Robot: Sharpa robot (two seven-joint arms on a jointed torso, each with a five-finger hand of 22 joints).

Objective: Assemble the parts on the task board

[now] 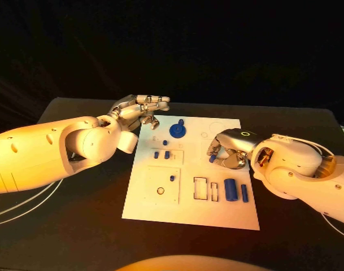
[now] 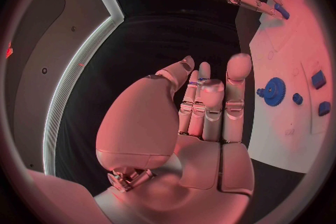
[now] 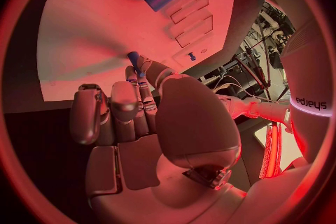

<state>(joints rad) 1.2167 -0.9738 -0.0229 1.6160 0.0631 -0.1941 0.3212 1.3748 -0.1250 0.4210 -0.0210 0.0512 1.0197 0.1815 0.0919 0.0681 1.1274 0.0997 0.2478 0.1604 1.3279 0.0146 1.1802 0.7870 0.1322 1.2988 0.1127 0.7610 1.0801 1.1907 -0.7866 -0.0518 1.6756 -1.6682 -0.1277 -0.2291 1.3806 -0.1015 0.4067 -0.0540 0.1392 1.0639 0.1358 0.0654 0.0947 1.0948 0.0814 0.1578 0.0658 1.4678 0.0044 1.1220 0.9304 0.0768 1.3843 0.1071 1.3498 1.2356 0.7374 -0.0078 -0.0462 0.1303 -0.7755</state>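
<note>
The white task board (image 1: 190,208) lies in the middle of the black table. My right hand (image 1: 227,149) hovers over the board's right side and pinches a small blue peg (image 1: 212,159) between thumb and a finger; the right wrist view shows the peg (image 3: 133,59) sticking out past the fingertips (image 3: 143,67). My left hand (image 1: 139,110) is at the board's far left corner, fingers stretched out and holding nothing. A blue gear (image 1: 177,131) sits on the board just beside it and appears in the left wrist view as the gear (image 2: 274,91).
Four small blue pieces (image 1: 162,154) stand on the board's left half. A blue cylinder (image 1: 230,189) and a thin blue pin (image 1: 244,193) lie near its right edge beside rectangular slots (image 1: 200,188). Black table surrounds the board.
</note>
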